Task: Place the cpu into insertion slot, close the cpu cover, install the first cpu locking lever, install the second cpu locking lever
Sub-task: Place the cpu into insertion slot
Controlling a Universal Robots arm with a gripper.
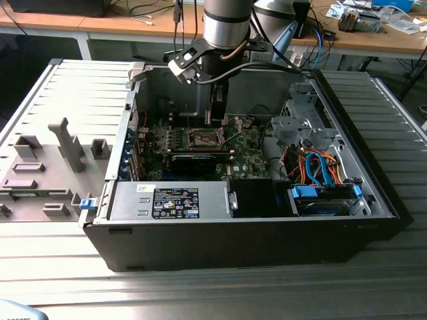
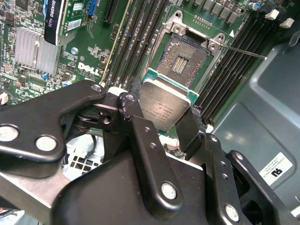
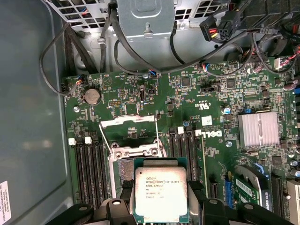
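Inside an open computer case point(image 1: 280, 233) lying on a ribbed metal desk point(image 1: 200, 287), the robot arm reaches down over the green circuit board point(image 1: 250, 153), its end effector point(image 1: 215, 115) just above the insertion slot point(image 1: 205, 139). Both wrist views show the end effector point(image 2: 164, 111) point(image 3: 161, 199) clenched on the cpu point(image 2: 165, 104) point(image 3: 161, 194), one black finger point(image 2: 133, 96) pressed to each of two opposite edges and the silvery top face turned up towards the cameras. The chip hangs over one edge of the insertion slot point(image 2: 183, 61) point(image 3: 123, 171), covering part of it, while the dark contact field of the socket lies bare beyond; whether the cpu touches the socket cannot be told. The cpu cover point(image 3: 127, 121) stands swung open at the far side of the slot, its square window plain to see in the first wrist view. A thin locking lever point(image 2: 243, 51) juts out unlatched from one corner of the socket. Rows of narrow black memory slots point(image 2: 140, 37) point(image 3: 89, 168) flank the socket on both sides, and a finned silver heatsink point(image 3: 258, 130) point(image 2: 33, 49) sits well apart on the board.
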